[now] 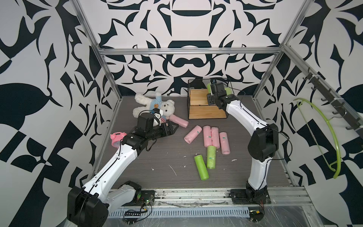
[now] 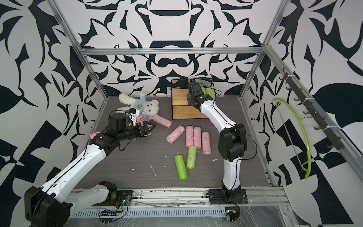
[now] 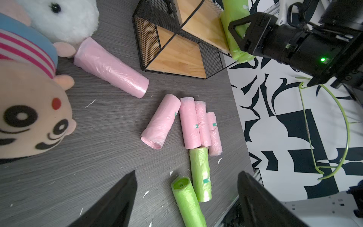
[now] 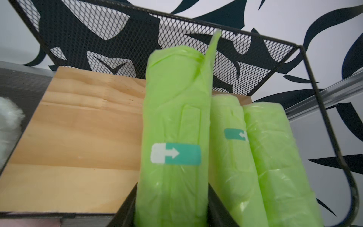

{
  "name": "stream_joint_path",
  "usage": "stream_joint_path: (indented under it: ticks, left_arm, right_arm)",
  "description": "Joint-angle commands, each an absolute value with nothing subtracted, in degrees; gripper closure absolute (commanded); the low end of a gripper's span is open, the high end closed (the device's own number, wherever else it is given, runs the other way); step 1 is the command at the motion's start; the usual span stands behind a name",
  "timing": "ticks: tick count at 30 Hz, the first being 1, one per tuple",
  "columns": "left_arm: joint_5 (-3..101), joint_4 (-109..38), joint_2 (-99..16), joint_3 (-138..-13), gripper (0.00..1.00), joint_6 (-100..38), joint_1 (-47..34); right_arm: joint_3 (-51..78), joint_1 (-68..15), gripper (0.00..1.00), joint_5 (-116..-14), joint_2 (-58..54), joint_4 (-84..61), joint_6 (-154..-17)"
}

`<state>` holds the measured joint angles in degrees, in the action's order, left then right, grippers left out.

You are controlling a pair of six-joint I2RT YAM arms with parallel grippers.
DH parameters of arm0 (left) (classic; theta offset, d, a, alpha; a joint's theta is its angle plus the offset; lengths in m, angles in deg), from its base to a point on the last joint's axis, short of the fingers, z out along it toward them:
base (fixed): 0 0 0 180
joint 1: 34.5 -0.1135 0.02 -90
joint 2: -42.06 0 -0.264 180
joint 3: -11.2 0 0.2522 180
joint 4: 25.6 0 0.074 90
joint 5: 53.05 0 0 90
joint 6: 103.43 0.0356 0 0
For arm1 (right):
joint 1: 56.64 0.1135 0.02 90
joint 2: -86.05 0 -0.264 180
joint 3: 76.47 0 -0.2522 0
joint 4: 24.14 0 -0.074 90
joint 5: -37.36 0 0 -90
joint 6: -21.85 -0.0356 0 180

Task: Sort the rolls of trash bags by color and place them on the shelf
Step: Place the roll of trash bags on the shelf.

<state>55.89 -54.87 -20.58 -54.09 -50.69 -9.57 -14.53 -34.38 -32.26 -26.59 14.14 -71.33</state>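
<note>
right gripper (image 4: 171, 188): jaws clamped on the held green roll (image 4: 172, 118), one finger on each side of its near end. the roll lies lengthwise over the top board (image 4: 78, 127) of the shelf (image 1: 206, 115), just beside the shelved green pair (image 4: 275, 157), which sits at the board's right side in both top views. can't tell if the held one rests on the wood or hangs just above it. a loose plastic strip sticks up at its far end, in front of the mesh back (image 4: 117, 39).

left gripper (image 3: 187, 173): jaws wide apart, nothing between them. it hovers low over the table (image 1: 157, 157), between the pink alarm clock (image 1: 116, 138) and the lone pink roll (image 1: 179, 121). that roll has one end against the plush doll (image 3: 29, 118), which lies next to the teddy bear (image 1: 153, 107).

on the table in front of the shelf:
- pink cluster (image 1: 215, 137), four rolls: three side by side, the fourth angled off just to their left.
- loose green rolls (image 1: 201, 167), two of them, nearer the arm bases and just beside each other. the farther one butts end-on against the pink cluster.

green hanger (image 1: 322, 137) hangs from the hook rail on the right wall.
</note>
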Motion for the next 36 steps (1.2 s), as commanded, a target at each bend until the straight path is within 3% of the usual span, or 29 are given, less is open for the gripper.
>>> stream_joint_path:
  ticks: [1,24,36]
  left_arm:
    - [56.3,-55.5,-19.8,-54.7,0.12,-50.1,-9.4]
    - [55.8,-55.7,-18.9,-53.3,0.12,-49.6,-9.4]
    - [56.1,-54.7,-21.3,-52.6,0.12,-48.4,-8.6]
  right_arm:
    - [-18.1,-34.1,0.54,-28.0,-25.3,12.5,-69.6]
    - [-18.5,-34.1,0.37,-27.1,-24.6,13.0,-67.9]
    - [-14.7,-34.0,0.29,-37.2,-13.3,15.0,-70.6]
